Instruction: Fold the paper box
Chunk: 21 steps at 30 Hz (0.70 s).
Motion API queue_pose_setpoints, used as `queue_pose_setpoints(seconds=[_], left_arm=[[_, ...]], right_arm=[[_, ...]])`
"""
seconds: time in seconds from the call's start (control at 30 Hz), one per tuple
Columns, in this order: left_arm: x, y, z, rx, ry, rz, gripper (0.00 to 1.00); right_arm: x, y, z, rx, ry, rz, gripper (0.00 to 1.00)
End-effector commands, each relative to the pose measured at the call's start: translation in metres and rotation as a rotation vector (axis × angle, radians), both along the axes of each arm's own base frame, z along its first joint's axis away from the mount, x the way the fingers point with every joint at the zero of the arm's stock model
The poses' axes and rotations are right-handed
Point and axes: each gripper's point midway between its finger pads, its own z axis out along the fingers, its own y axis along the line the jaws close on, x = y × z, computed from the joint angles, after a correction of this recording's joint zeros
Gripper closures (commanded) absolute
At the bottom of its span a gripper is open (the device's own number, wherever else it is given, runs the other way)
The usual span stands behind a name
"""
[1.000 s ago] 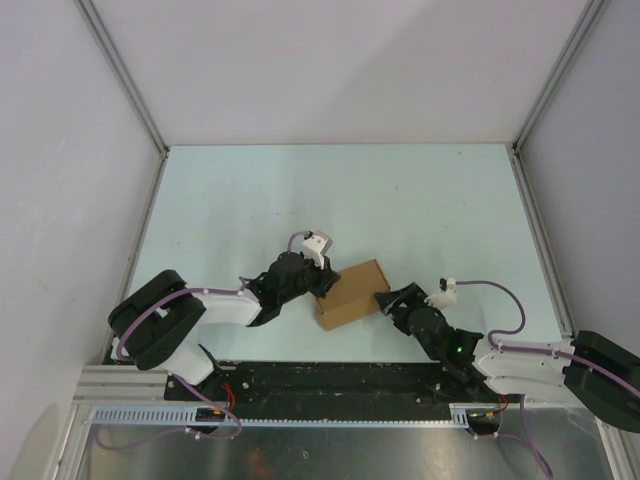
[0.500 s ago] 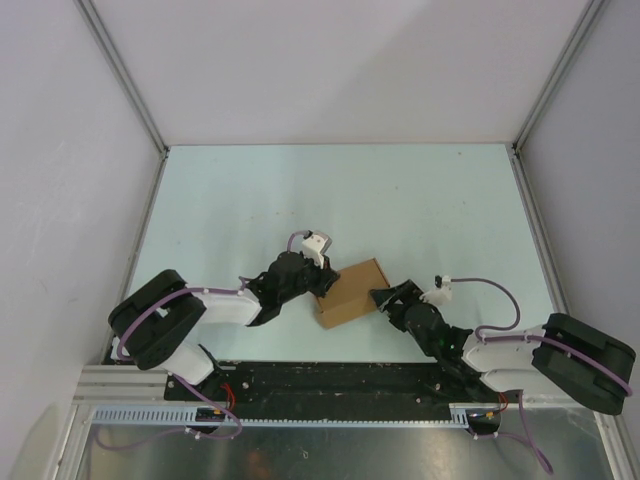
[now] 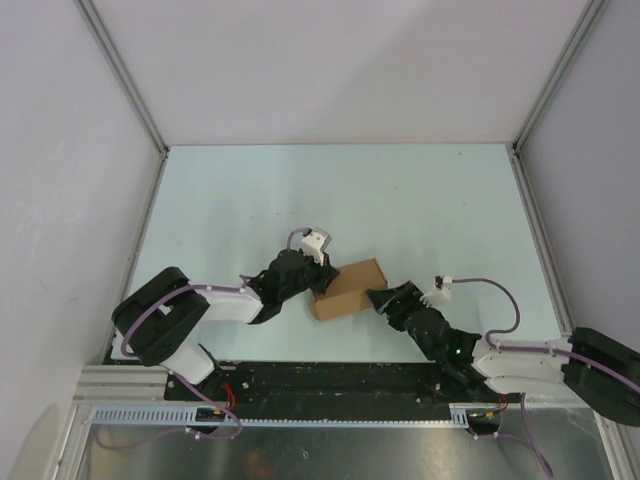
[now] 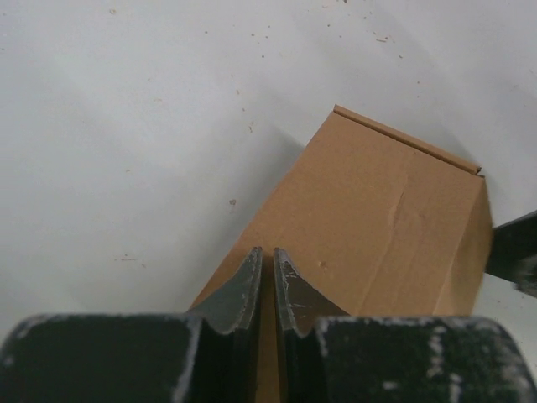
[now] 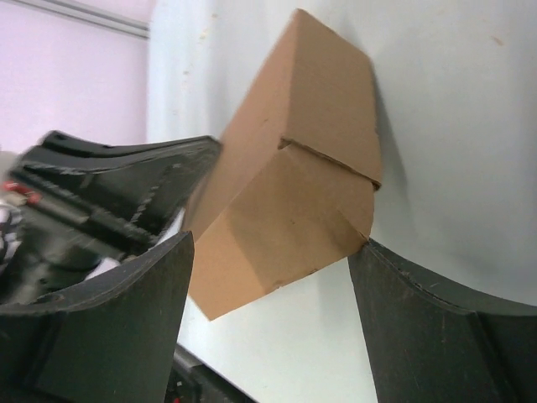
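Left gripper (image 4: 266, 256): fingers drawn almost together, with only a thin slit between them and tan cardboard showing in it. It looks pinched on a thin edge at the left end of the paper box (image 3: 348, 288), though the contact itself is hidden under the fingers.
Why held so: a grip at one end probably anchors the box so it cannot slide or turn when the other end is worked.
Right gripper (image 5: 274, 252): jaws spread wide, one on each side of the box's right end with the right-hand finger touching its corner. The end face sits squarely in the gap.
Why placed so: the wide stance brackets the end, ready to close across it or push it shut.
Paper box, place: on the table (image 3: 400, 200), near the front edge and between the two arms. Its long axis runs left to right, with the right end a little farther back.
Paper box, form: already a closed rectangular block. The right wrist view shows a flap seam across the right end, with one corner of the flap slightly proud.
Step in hand: probably seating the last end flap, so the fold is close to finished.
Risk: thin board may dent or buckle under a hard squeeze.
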Motion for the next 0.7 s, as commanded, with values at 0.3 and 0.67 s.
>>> queue_pose_setpoints(seconds=[0.3, 0.67], left_arm=[[-0.01, 0.0, -0.024, 0.052, 0.076, -0.034, 0.88], [0.002, 0.02, -0.002, 0.035, 0.005, 0.092, 0.86]], right_arm=[[-0.017, -0.051, -0.025, -0.081, -0.023, -0.07, 0.21], [-0.023, -0.064, -0.041, -0.256, 0.041, -0.076, 0.22]])
